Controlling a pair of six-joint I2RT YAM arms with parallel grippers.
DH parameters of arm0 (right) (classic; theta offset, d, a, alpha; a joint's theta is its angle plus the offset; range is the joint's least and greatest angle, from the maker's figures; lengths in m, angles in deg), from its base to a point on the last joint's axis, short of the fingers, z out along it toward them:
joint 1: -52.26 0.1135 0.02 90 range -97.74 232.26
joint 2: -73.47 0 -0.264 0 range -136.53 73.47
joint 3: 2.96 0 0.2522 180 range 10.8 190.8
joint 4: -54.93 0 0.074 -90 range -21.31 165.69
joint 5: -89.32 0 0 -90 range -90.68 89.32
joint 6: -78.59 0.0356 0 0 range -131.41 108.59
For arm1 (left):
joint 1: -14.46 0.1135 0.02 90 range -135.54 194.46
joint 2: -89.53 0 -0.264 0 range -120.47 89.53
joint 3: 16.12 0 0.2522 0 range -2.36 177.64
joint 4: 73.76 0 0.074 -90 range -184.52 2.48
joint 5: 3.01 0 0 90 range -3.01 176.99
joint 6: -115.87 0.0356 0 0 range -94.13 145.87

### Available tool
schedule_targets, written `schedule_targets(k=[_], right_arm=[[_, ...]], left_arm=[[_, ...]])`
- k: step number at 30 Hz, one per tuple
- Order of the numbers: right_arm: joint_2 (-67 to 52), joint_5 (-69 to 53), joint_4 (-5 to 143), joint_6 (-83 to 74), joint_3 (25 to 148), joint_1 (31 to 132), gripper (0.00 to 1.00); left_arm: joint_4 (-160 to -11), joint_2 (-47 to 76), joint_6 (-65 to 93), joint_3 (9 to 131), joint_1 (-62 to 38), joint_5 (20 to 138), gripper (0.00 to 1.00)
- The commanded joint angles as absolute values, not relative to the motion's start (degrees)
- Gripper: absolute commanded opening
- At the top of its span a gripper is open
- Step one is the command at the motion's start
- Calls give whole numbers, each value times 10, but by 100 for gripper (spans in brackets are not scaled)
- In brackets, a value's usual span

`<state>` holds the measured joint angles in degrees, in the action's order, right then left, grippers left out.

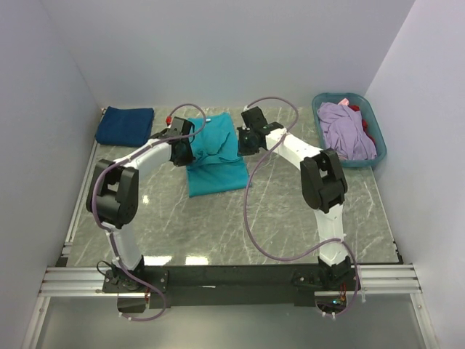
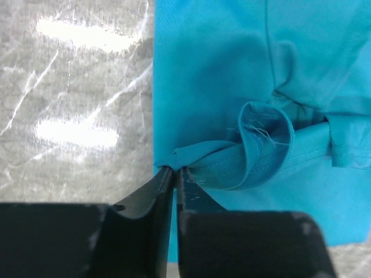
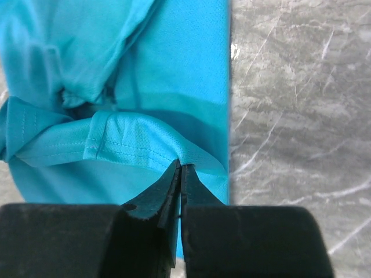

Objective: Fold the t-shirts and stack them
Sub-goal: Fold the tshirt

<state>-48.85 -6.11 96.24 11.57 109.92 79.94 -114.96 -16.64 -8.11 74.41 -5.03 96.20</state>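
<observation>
A teal t-shirt (image 1: 216, 166) lies partly folded on the marble table at centre back. My left gripper (image 1: 184, 150) is shut on its left hem edge (image 2: 191, 156), lifting a rolled fold. My right gripper (image 1: 244, 142) is shut on its right hem edge (image 3: 145, 145), holding that fold above the lower layer. A folded navy t-shirt (image 1: 125, 125) lies at the back left. A lavender t-shirt (image 1: 346, 131) fills the blue basket (image 1: 378, 127), with a red one (image 1: 356, 109) showing under it.
White walls close in the table at the back and both sides. The basket stands in the back right corner. Purple cables loop from both arms over the table (image 1: 276, 211). A metal rail (image 1: 218, 276) runs along the near edge.
</observation>
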Motion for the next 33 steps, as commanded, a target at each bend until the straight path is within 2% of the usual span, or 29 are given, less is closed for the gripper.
schedule_targets(k=[1, 5, 6, 8, 9, 12, 14, 17, 20, 24, 27, 33], right_arm=[[-493, -56, 924, 121, 1105, 796, 6], [-495, -46, 942, 118, 1122, 796, 18], [-493, -38, 944, 119, 1125, 795, 24], [-478, -29, 948, 121, 1128, 795, 30], [-472, -24, 949, 121, 1127, 796, 34], [-440, -14, 944, 133, 1111, 800, 39], [-411, -9, 929, 145, 1080, 809, 40], [-375, -12, 892, 152, 1032, 833, 40], [-358, -51, 847, 160, 992, 854, 37], [-375, -90, 817, 171, 979, 876, 23], [-402, -116, 795, 183, 976, 883, 18], [-471, -153, 770, 199, 1011, 882, 15]], left_arm=[[-1142, -175, -76, 770, -49, 990, 15], [-1155, -163, -76, 781, -50, 1005, 35], [-1167, -159, -77, 793, -50, 1011, 46], [-1180, -141, -81, 806, -50, 1025, 59], [-1184, -133, -82, 816, -50, 1025, 68], [-1198, -94, -90, 818, -55, 1025, 83], [-1202, -57, -103, 806, -68, 1030, 84], [-1179, -7, -129, 749, -92, 1013, 81], [-1141, 23, -153, 676, -121, 980, 71], [-1119, 11, -169, 618, -142, 957, 41], [-1106, -20, -171, 613, -143, 951, 30], [-1112, -90, -151, 642, -143, 923, 28]])
